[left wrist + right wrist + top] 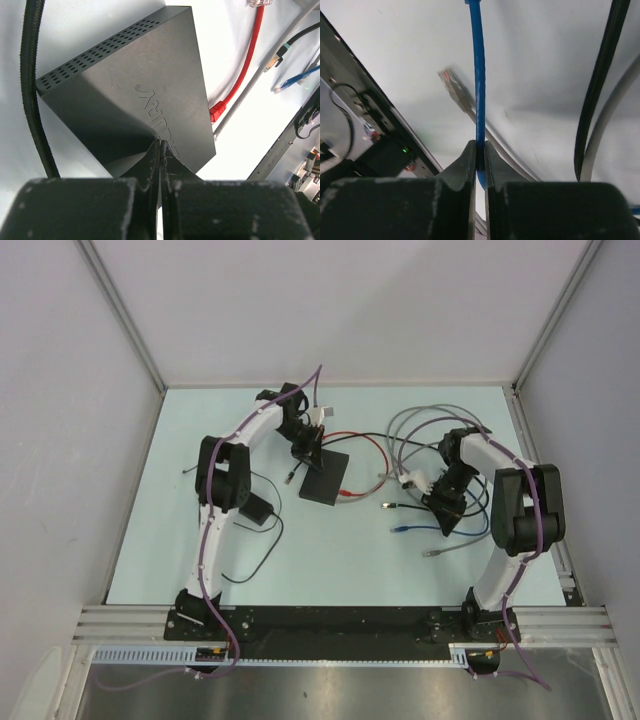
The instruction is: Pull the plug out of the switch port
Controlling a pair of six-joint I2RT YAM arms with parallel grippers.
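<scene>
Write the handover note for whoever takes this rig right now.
Grippers: left gripper shut, nothing between its fingers, tips over the top of the switch. The right gripper is shut on the blue cable, well right of the switch.
Things: red plug lies against the switch's side; cannot tell if it is seated. The blue plug lies loose, apart from the switch.
Done: no pull confirmed.
Left: check the red plug; if seated, it is probably the one to pull.
</scene>
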